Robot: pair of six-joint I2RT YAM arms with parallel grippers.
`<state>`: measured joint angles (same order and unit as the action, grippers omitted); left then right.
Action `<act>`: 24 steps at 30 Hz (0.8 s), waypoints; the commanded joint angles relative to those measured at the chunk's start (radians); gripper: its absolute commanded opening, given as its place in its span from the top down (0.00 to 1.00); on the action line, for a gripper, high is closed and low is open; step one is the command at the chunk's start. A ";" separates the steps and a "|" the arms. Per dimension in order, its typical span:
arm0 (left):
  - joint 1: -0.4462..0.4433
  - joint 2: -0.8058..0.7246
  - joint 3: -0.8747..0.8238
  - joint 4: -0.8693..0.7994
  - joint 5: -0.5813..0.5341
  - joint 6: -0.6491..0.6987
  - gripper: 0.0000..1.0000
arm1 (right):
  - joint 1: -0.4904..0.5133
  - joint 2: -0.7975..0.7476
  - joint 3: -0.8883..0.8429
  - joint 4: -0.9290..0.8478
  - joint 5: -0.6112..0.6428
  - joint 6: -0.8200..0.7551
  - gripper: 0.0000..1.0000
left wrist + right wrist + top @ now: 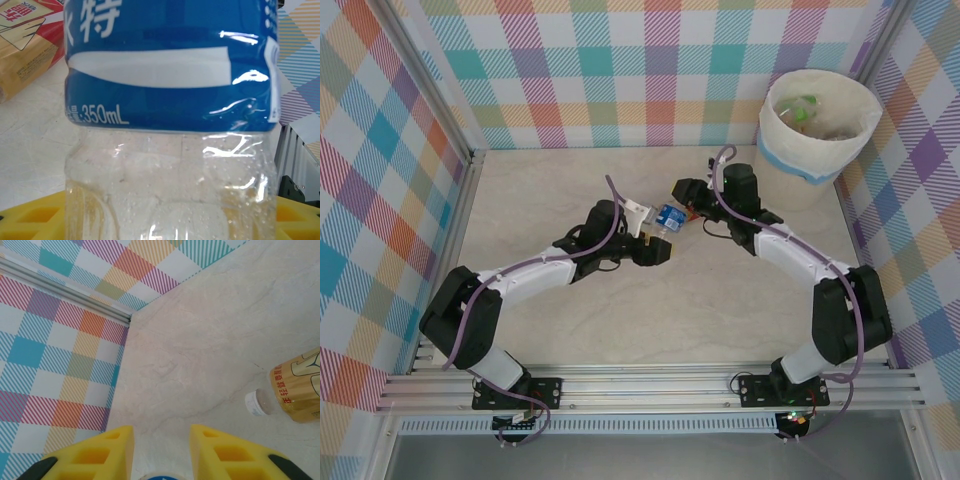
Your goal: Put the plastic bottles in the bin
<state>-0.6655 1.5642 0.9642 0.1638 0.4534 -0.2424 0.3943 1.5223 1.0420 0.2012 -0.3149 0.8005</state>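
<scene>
The blue-labelled bottle (170, 75) looks to be held well above the counter (550, 190), between your two arms near the middle of the workspace and well apart from the bin (815, 185) at the far right. Treat it as light and flimsy. It seems empty apart from droplets on the clear part, so the wall will likely dent under a hard squeeze. The glossy label film is the slick part. The clear moulded section next to it and the stiff neck under the cap should give you a surer hold.

Your left claw (660, 232) is clenched across that clear section, with its yellow fingers (35, 222) showing on either side in the left wrist view. Your right claw (162, 440) is closed too. A round blue-and-white shape sits between its fingers at the bottom edge of the right wrist view. I judge that to be one end of the same bottle, so both claws have it.

Both arms reach inward with elbows bent outward, and the wrists meet nose to nose above the counter. A gold-labelled bottle (300, 385) lies on its side on the counter beyond the right claw.
</scene>
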 commanded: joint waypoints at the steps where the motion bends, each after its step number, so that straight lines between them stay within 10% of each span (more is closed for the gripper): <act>1: -0.003 0.002 0.021 0.017 -0.054 -0.032 0.34 | 0.002 -0.055 -0.011 -0.007 0.013 -0.042 1.00; 6: -0.003 -0.033 -0.008 0.038 -0.079 -0.057 0.00 | -0.019 -0.071 -0.008 -0.032 0.054 -0.044 1.00; 12: -0.003 -0.138 -0.129 0.133 -0.157 -0.096 0.00 | -0.096 -0.095 -0.010 -0.052 0.101 -0.034 1.00; 24: -0.002 -0.388 -0.373 0.136 -0.712 -0.237 0.00 | -0.246 -0.138 0.041 -0.011 0.214 0.024 1.00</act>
<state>-0.6682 1.2251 0.6212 0.2684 -0.1093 -0.4358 0.1631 1.4151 1.0424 0.1509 -0.1577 0.8013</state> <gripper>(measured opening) 0.999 0.319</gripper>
